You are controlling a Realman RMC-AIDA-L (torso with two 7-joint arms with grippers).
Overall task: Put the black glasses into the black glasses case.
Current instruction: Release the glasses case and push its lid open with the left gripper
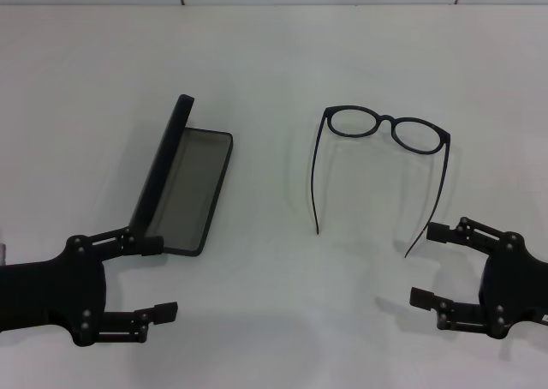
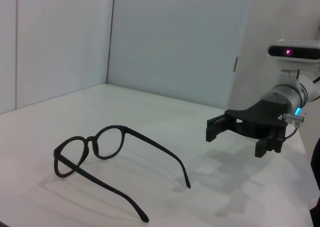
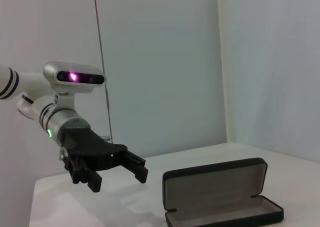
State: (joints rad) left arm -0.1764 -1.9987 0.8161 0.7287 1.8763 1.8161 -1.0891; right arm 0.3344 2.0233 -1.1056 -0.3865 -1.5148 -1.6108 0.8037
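Black glasses [image 1: 387, 130] on table, unfolded, temples trailing toward right gripper [image 1: 434, 265], released, empty, nearer arm. Black glasses case [image 1: 184, 182] lies open, well left, beside left gripper [image 1: 159, 278], also spread, empty.

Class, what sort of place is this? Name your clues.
Probably a robot test bench: a bare white table, plain pale walls, and only the black glasses and open black glasses case set out.

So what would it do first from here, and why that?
Probably the right gripper, open, moves forward to the black glasses, lying unfolded on the table just ahead. The black glasses case already stands open beside the left gripper, so nothing else needs doing first.
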